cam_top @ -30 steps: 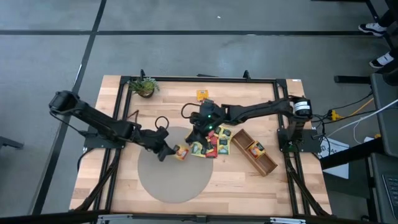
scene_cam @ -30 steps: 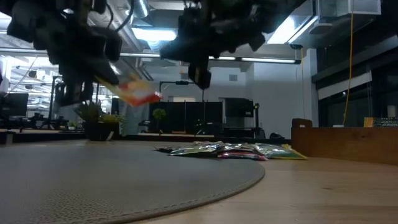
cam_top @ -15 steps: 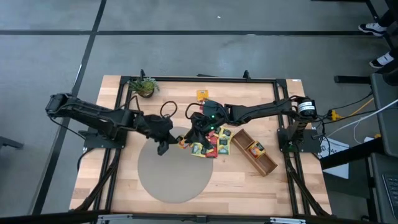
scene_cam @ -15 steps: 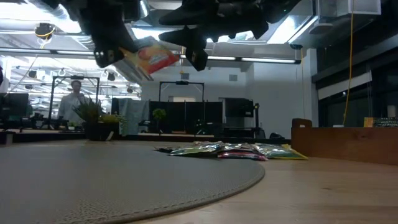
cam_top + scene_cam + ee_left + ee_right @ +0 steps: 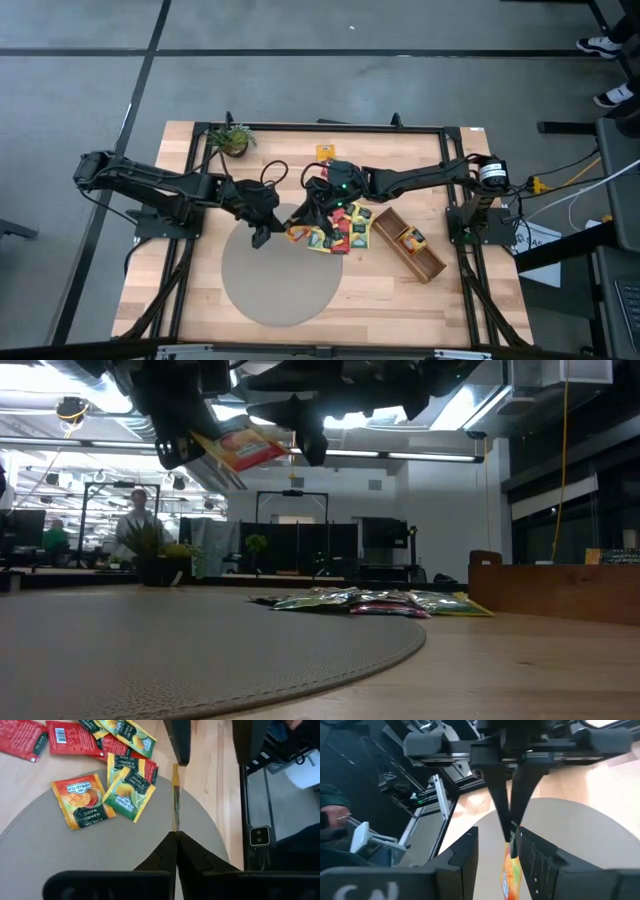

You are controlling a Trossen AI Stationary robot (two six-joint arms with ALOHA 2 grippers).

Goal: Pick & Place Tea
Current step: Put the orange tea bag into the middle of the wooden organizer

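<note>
The left claw (image 5: 176,836) pinched an orange sachet (image 5: 175,795) edge-on; the right claw (image 5: 496,851) stood wide around its far end.

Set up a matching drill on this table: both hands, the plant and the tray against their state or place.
Things:
1. left hand
2. right hand
3. potted plant
4. wooden tray

States or places:
a. open, at the held sachet's free end
b. shut on an orange sachet, lifted above the mat
c. beside the sachet pile, on the right arm's side
d. near a table corner on the left arm's side

Pairs: 1-b, 2-a, 3-d, 4-c
</note>
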